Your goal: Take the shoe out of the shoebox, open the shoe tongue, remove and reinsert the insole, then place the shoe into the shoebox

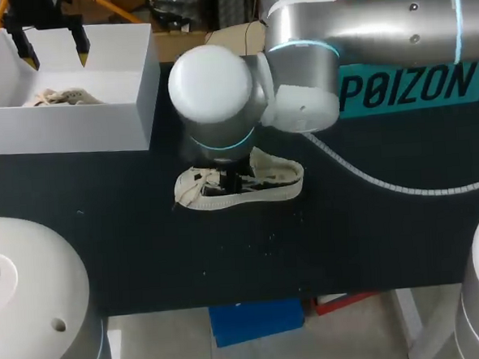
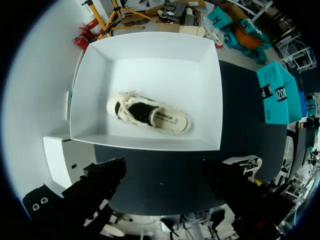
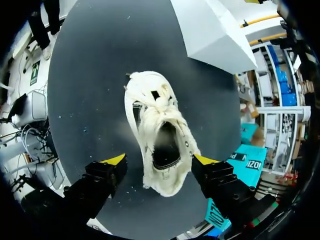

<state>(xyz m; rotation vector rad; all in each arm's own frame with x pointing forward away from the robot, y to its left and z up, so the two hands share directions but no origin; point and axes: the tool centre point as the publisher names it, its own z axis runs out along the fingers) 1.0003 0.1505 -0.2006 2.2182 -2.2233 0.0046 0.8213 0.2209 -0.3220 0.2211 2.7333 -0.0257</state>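
A cream sneaker with loose laces stands on the black table, its toe toward the white shoebox. From above, my right gripper straddles that sneaker's heel end. It is open, with a gap to the shoe at the yellow fingertips. In the head view its wrist partly hides the fingers. A second cream sneaker lies inside the shoebox. My left gripper hangs high over the box, open and holding nothing; it also shows in the head view.
A teal box lies at the back right of the table. A pale cable curves over the table to the right of the shoe. The white arm bases fill the two front corners.
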